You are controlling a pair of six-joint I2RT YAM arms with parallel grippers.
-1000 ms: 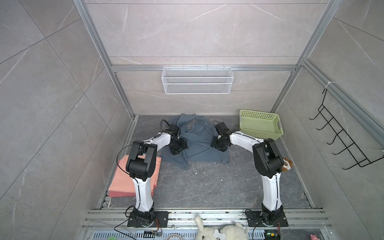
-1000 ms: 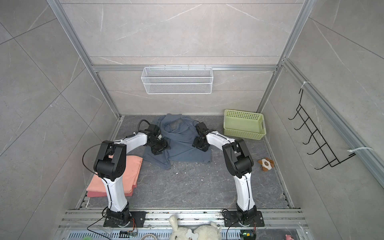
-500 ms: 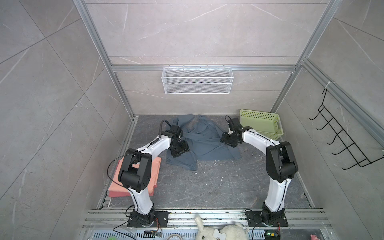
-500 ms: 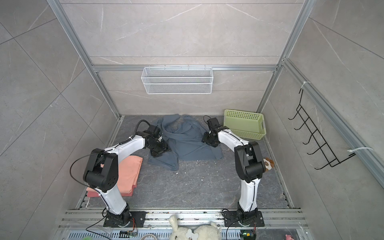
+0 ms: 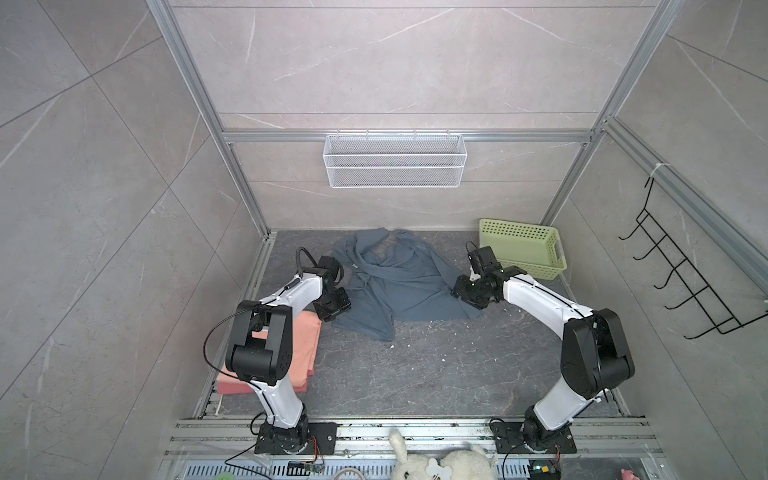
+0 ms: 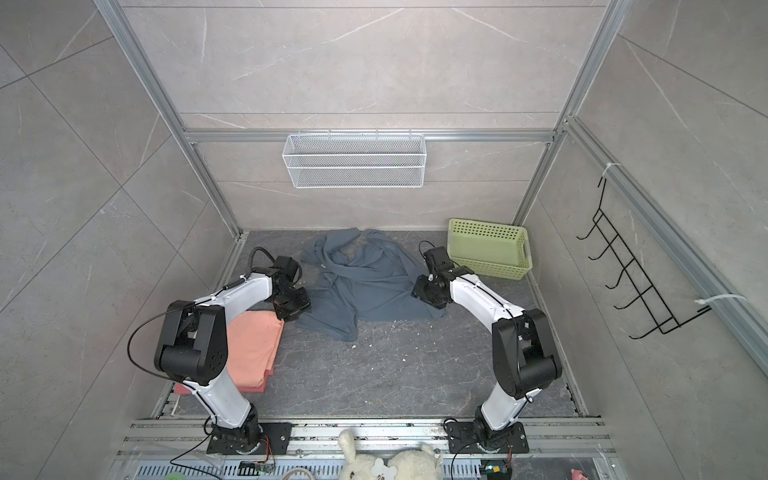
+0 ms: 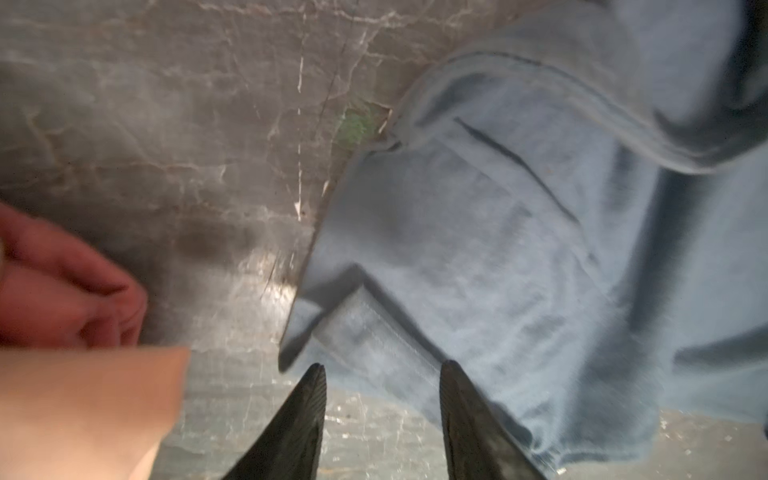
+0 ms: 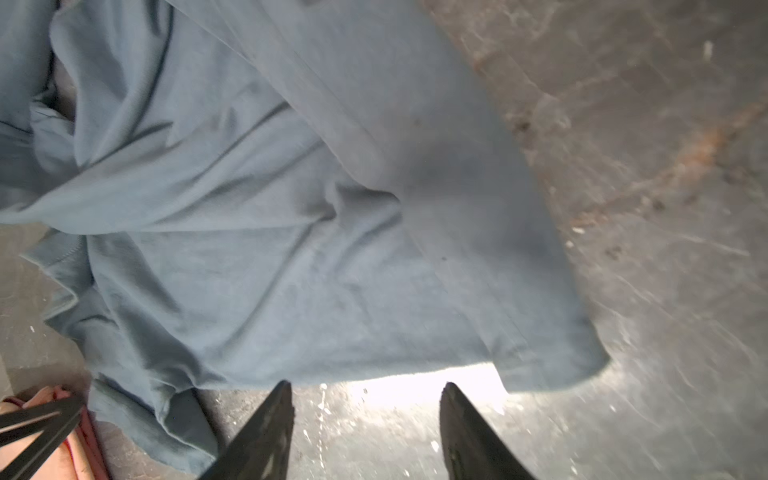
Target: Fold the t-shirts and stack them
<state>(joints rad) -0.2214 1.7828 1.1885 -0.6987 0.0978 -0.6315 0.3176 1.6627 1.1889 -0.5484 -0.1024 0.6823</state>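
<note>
Basically, left gripper (image 7: 384, 365) and right gripper (image 8: 368, 383) hang unclenched at the crumpled slate-blue cotton t-shirt (image 5: 411, 291); each should pinch a hem corner fully before spreading.

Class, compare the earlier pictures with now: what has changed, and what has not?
The left gripper and right gripper moved apart, and the blue-grey t-shirt shifted a little to the right. Both jaws now stand open. The folded pink t-shirts and green basket stayed put.

No legible txt, labels or nos. anywhere.
</note>
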